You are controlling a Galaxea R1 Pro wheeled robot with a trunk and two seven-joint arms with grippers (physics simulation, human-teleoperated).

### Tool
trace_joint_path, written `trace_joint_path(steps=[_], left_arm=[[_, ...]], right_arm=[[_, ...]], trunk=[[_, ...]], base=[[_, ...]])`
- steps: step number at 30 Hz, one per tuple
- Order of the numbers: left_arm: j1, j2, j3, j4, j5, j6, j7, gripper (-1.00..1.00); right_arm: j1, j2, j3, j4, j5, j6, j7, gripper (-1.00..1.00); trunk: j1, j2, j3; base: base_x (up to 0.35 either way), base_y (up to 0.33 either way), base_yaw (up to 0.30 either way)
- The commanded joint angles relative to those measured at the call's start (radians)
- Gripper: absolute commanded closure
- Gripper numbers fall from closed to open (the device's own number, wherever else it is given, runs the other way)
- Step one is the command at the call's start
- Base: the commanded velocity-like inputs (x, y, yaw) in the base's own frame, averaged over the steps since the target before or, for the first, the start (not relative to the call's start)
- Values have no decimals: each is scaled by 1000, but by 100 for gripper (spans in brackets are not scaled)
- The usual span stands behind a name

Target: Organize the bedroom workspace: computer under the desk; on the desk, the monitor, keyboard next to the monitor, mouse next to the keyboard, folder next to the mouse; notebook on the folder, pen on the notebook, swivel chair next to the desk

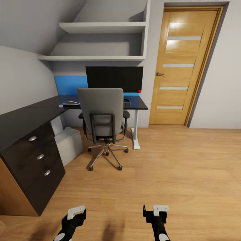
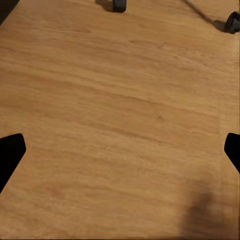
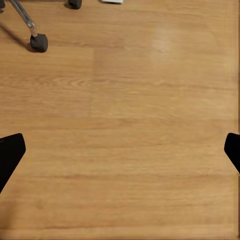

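Observation:
The grey swivel chair (image 1: 102, 113) stands at the black desk (image 1: 23, 118), its back towards me. On the desk behind it is the black monitor (image 1: 113, 78). A short end of the keyboard (image 1: 127, 104) shows past the backrest. Left of the chair, the dark notebook (image 1: 71, 104) lies on the desk with a thin pale stick on it, seemingly the pen (image 1: 71, 101). Under the desk sits the light-grey computer (image 1: 69, 143). The backrest hides the seat, so the folder and mouse are hidden. My left gripper (image 1: 76, 212) (image 2: 120, 155) and right gripper (image 1: 156, 211) (image 3: 120, 155) hang open over bare floor, far short of the chair.
A black three-drawer unit (image 1: 33, 157) stands at the near left. A blue panel (image 1: 71, 84) backs the desk, with shelves (image 1: 100, 27) above. A wooden door (image 1: 180, 67) is at the right. Chair castors (image 2: 119, 5) (image 3: 38, 42) lie ahead of both grippers. Wooden floor stretches between me and the chair.

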Motion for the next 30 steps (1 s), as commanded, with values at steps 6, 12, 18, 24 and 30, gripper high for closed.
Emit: trace_joint_path(steps=[6, 12, 18, 24, 30], left_arm=[[0, 4, -8, 46, 54, -20, 5, -100], [0, 5, -8, 98, 71, -60, 6, -100], [0, 5, -8, 140, 92, -86, 10, -100], [0, 7, -8, 190, 139, -135, 7, -100], [0, 12, -8, 226, 174, -181, 3, -100]], right_arm=[[-1, -2, 8, 22, -5, -13, -8, -100], [-1, -4, 8, 70, -6, -45, -8, -100], [-1, -7, 8, 94, -6, -79, -8, -100], [-1, -8, 8, 124, -6, -84, -8, -100], [-1, -8, 9, 141, -5, -85, -8, -100]], trunk=[[-23, 42, 18], [-46, 84, 37], [-69, 126, 56], [-92, 168, 74], [-115, 210, 93]], base=[[0, 0, 0], [0, 0, 0], [0, 0, 0], [0, 0, 0], [0, 0, 0]])
